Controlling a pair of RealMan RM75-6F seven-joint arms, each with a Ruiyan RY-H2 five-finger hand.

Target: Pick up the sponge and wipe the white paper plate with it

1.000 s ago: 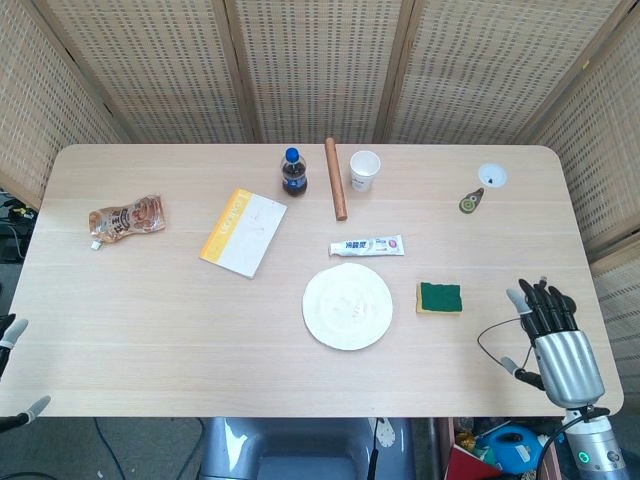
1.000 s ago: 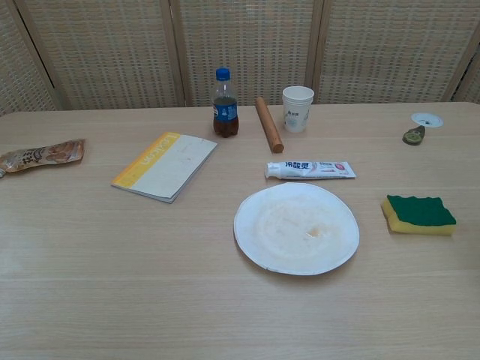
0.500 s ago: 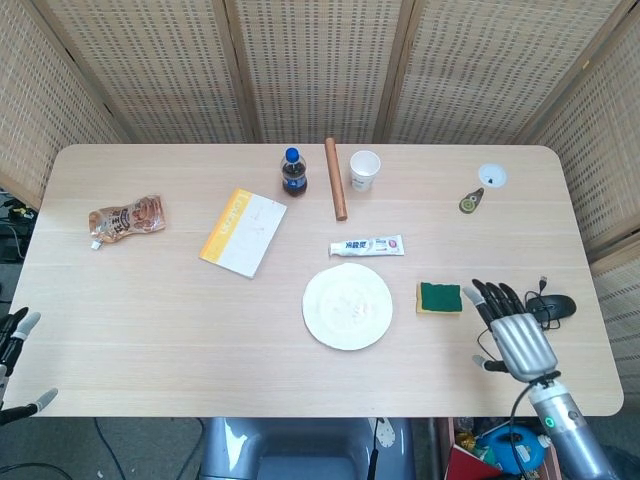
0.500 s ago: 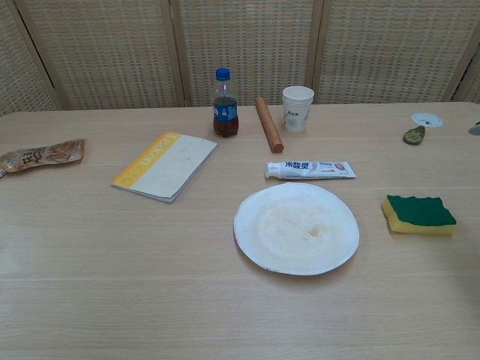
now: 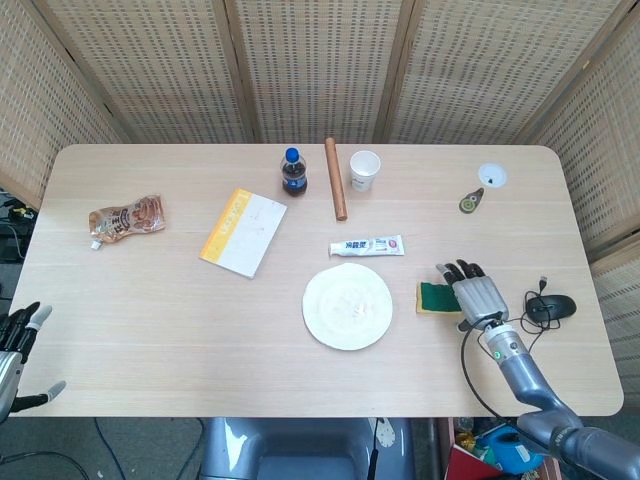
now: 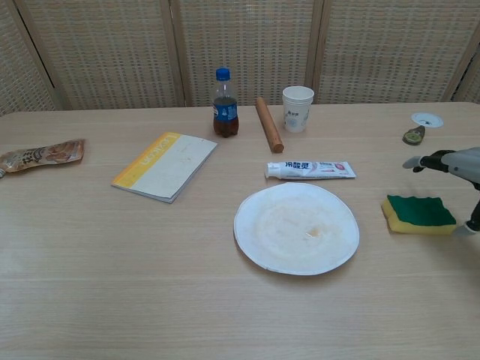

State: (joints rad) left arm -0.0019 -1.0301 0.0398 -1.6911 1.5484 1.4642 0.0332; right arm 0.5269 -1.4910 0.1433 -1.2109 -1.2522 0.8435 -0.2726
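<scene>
The sponge [image 5: 438, 297], green side up, lies right of centre in the head view, just beside the right rim of the white paper plate [image 5: 347, 306], and it has not moved over the past second. What has changed is the right hand [image 5: 476, 296]: a second ago it hung at the lower right corner of the frame, well off the sponge; now it has swung in over the sponge's right end, fingers extended and apart, grasping nothing. By that showing the reach is almost done and the grasp not yet begun; the plate remains unwiped.

The head view looks straight down on the hand overlapping the sponge, yet cannot tell whether they touch. The chest view answers in part: at its right edge the thumb is down at the sponge's right end, with no clear space between them.

Only the head view catches the left hand [image 5: 16, 350], released and idle at the lower left corner. A toothpaste tube [image 5: 367, 246] lies just above the plate, and a notebook [image 5: 243, 232] upper left of it.
</scene>
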